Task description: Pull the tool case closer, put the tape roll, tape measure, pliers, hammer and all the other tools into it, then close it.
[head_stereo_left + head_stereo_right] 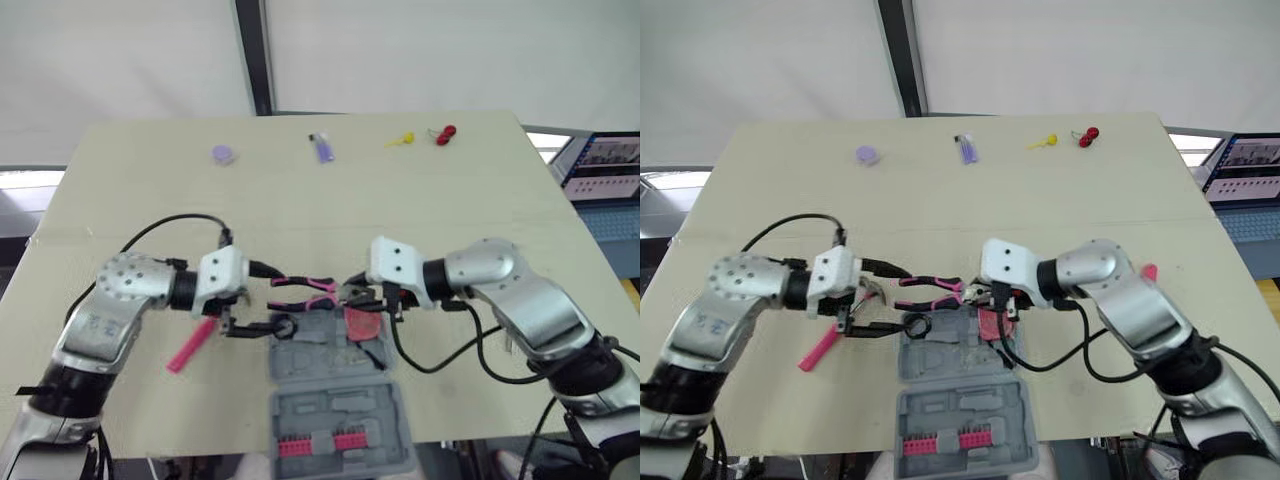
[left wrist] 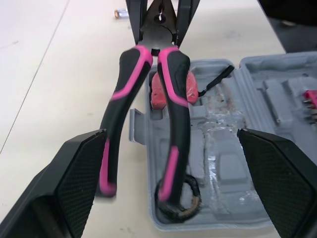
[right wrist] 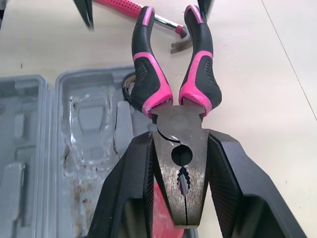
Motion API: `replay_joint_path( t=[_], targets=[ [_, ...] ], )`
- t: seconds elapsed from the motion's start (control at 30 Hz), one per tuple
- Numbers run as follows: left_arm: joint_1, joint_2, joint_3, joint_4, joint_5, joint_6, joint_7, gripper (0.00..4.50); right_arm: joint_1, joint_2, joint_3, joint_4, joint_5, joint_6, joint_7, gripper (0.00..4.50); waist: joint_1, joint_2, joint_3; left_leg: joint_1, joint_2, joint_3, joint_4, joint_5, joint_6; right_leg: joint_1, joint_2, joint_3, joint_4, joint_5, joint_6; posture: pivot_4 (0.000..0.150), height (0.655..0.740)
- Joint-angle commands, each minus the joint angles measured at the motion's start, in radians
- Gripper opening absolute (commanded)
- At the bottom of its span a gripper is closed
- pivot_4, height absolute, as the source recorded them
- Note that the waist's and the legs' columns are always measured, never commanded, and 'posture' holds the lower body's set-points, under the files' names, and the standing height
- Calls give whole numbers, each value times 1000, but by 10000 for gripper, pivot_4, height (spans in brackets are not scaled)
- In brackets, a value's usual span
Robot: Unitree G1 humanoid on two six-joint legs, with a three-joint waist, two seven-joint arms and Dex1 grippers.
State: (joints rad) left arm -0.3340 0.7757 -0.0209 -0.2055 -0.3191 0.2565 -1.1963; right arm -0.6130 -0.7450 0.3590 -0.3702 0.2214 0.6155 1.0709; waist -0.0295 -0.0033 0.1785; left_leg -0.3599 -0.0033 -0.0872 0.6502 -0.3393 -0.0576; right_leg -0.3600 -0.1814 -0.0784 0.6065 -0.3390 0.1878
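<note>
**A:** What lies at the lower left?

**B:** A pink-handled hammer [image 1: 190,346] rests slanted on the pale table [image 1: 450,200], just left of the open grey plastic tool case [image 1: 340,405]. The left gripper [image 2: 171,131] hangs above the hammer's upper end, its two black fingers spread wide apart.

**A:** And between those fingers?

**B:** In the left wrist view the splayed handles of the pink-and-black pliers [image 1: 303,291] point towards them, and neither finger touches the handles. One handle tip overlaps a black tape roll [image 2: 177,204], which lies in the corner of the case nearest that gripper.

**A:** Where is the case?

**B:** It sits at the lower centre of the head views, by the near table edge, with both halves laid flat. The nearer half carries a row of pink bits [image 1: 292,447]. A red flat tool [image 1: 362,324] rests in the farther half, and I cannot tell what it is.

**A:** And on the right?

**B:** The right gripper [image 3: 181,163] is clamped on the pliers' steel head, one finger on each flank. It holds them over the case's far rim.

**A:** Along the top of the frame?

**B:** Near the table's far edge, left to right, are a small purple round piece [image 1: 223,153], a purple-and-silver tool [image 1: 322,149], a yellow item [image 1: 400,139] and a red item [image 1: 445,134].
</note>
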Motion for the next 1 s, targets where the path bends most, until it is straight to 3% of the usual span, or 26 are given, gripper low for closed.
replay_joint_path(
  t=[0.03,0.2,0.37,0.57,1.0],
  targets=[
    [162,25,131,-88,-70,-109,-35,45000,75,-49,-66,-78,24,-106,45,10170,2,0,0,0,0,0,0,0,0,0,0,0,0,0,0,1500,7400],
    [403,10,214,-150,-68,-244,-33,45000,166,-94,-80,-58,15,-230,100,10170,8,0,0,0,0,2,1,0,0,1,-1,0,-1,0,0,1500,7400],
    [582,-35,238,-85,-46,-506,-75,45000,172,-76,-42,-33,-16,-272,117,10170,18,0,0,2,0,3,2,0,1,3,-1,0,-2,0,0,1500,7400],
    [627,-87,218,16,-44,-697,-79,45000,179,-66,19,-32,-94,-279,106,10170,32,0,0,1,0,4,3,-1,1,3,-1,1,-4,1,-1,1500,7400],
    [633,-99,201,87,-42,-730,-10,45000,210,-35,73,-38,-193,-235,75,10170,29,0,0,2,0,5,2,-1,1,3,-1,1,-4,1,-1,1500,7400]
  ],
)
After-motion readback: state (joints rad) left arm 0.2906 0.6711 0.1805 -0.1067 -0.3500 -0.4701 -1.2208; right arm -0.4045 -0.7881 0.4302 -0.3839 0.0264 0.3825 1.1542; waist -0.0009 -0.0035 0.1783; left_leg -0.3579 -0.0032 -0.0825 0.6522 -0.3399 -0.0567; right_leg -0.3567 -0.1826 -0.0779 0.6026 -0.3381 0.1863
